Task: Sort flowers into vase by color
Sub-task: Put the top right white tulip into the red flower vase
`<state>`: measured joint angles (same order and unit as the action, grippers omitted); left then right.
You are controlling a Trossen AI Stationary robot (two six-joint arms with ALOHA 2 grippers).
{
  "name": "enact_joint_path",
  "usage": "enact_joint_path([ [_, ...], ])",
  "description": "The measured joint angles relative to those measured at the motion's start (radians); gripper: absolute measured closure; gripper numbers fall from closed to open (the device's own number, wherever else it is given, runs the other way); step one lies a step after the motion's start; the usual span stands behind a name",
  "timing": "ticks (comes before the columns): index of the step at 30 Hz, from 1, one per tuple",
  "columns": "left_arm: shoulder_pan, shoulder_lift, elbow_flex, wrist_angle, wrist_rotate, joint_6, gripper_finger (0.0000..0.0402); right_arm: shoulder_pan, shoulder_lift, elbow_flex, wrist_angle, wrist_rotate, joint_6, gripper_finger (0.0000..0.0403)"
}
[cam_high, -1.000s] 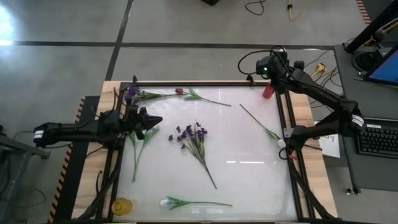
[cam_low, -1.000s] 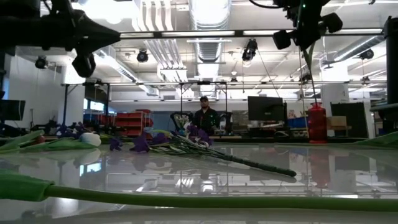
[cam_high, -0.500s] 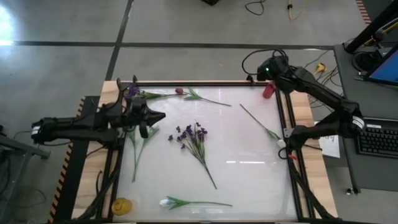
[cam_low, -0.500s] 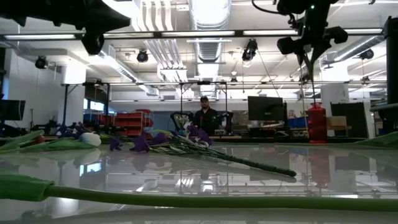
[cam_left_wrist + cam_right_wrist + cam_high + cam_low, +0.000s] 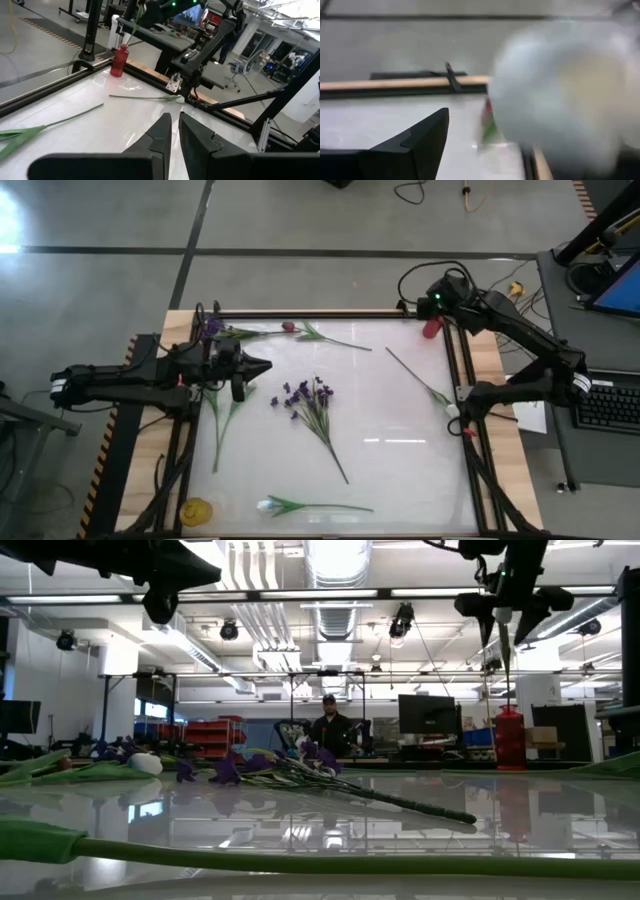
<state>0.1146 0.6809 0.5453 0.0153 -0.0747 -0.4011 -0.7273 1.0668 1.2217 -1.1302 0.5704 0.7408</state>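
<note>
From above, shows the left gripper (image 5: pixel 262 366) over the table's left side, the purple spray (image 5: pixel 308 395) just ahead of its tips, and the right gripper (image 5: pixel 438 302) directly above the red vase (image 5: pixel 431 328). At table level, shows that right gripper open around the white tulip (image 5: pixel 503 645), stem standing straight beneath it. Through the wrists, shows left fingers (image 5: pixel 197 145) narrow around nothing, and the tulip's pale bud close beside one right finger (image 5: pixel 410 145).

Glossy white tabletop (image 5: pixel 400 450), raw wood edging (image 5: pixel 497 435), matt black metal frame (image 5: pixel 330 314).
</note>
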Motion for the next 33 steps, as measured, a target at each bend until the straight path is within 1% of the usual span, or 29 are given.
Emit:
enact_joint_path([
  [3, 0.000, 0.001, 0.000, -0.001, 0.014, 0.000, 0.0377, 0.000, -0.001, 0.000, -0.069, -0.010, 0.020, 0.0120],
  [5, 0.000, 0.000, 0.000, -0.002, 0.014, 0.000, 0.0377, 0.000, -0.005, 0.000, -0.085, -0.034, 0.022, 0.0122],
  [9, 0.000, 0.000, 0.000, -0.004, 0.015, 0.000, 0.0377, 0.000, -0.016, 0.010, -0.107, -0.127, 0.026, 0.0120],
  [13, 0.000, 0.000, 0.000, -0.004, 0.037, -0.002, 0.0377, 0.000, -0.024, 0.054, -0.185, -0.208, 0.019, 0.0121],
  [17, 0.000, -0.001, 0.000, -0.004, 0.041, -0.001, 0.0377, 0.031, -0.050, 0.082, -0.229, -0.242, -0.008, 0.0126],
  [20, 0.000, -0.002, 0.000, -0.004, 0.041, 0.009, 0.0377, 0.107, -0.077, 0.081, -0.222, -0.257, -0.001, 0.0130],
  [24, 0.000, -0.002, 0.000, -0.002, 0.041, 0.027, 0.0377, 0.250, -0.091, 0.078, -0.220, -0.257, 0.026, 0.0136],
  [26, 0.000, -0.002, 0.000, -0.001, 0.041, 0.036, 0.0377, 0.329, -0.084, 0.075, -0.219, -0.275, 0.038, 0.0140],
  [29, 0.000, -0.001, 0.000, -0.001, 0.041, 0.048, 0.0377, 0.441, -0.057, 0.058, -0.219, -0.347, 0.053, 0.0148],
  [33, 0.000, 0.001, 0.000, 0.000, 0.041, 0.053, 0.0377, 0.551, 0.003, 0.001, -0.235, -0.439, 0.139, 0.0161],
])
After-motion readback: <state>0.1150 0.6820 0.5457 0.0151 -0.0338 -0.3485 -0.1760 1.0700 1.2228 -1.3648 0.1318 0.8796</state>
